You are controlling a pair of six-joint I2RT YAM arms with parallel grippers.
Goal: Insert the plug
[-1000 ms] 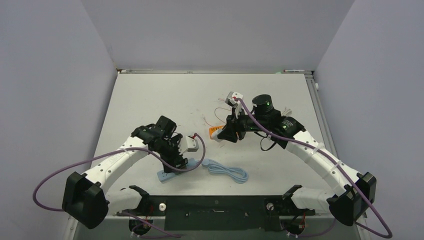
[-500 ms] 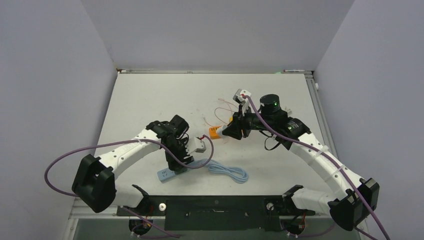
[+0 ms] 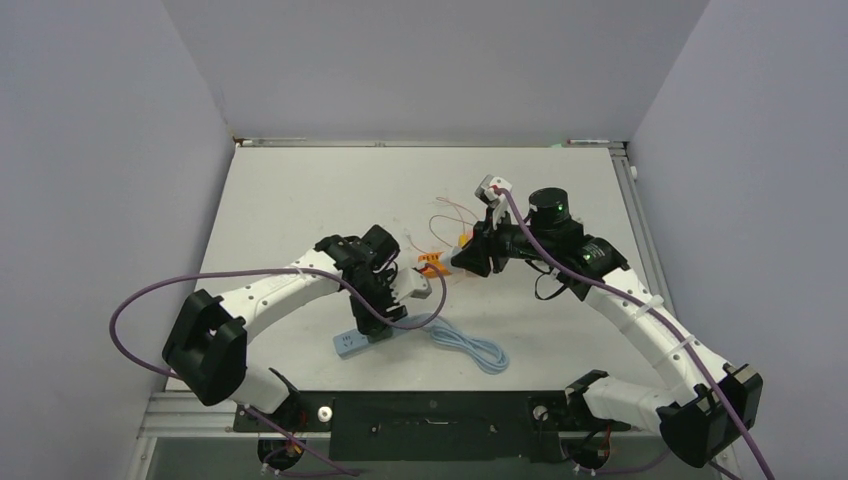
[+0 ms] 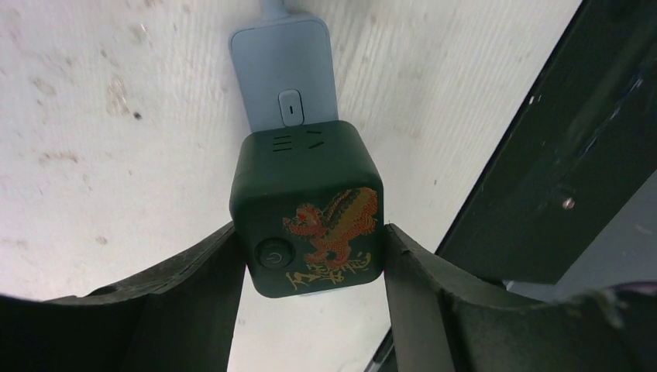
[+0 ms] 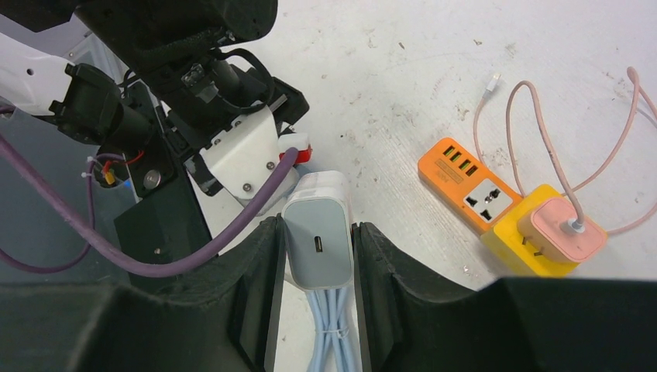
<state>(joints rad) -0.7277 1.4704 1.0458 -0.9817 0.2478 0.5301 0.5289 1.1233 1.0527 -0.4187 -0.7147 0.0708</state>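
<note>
Left gripper (image 4: 310, 260) pinches cube (image 4: 306, 182) — right gripper (image 5: 316, 260), charger (image 5: 318, 221)

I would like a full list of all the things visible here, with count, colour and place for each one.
charger: one, white-grey, between the right gripper's fingers
cube socket: one, dark green with an orange dragon picture, between the left gripper's fingers
blue power strip: one, light blue, on the table, touching the cube socket
cable coil: one, light blue, near the front edge
orange power strip: one, mid-table
yellow cube: one, against the orange strip's end
pink adapter: one, on the yellow cube
pink cable: one, looping from the adapter
table: one, white
left gripper: one, black
right gripper: one, black
</note>
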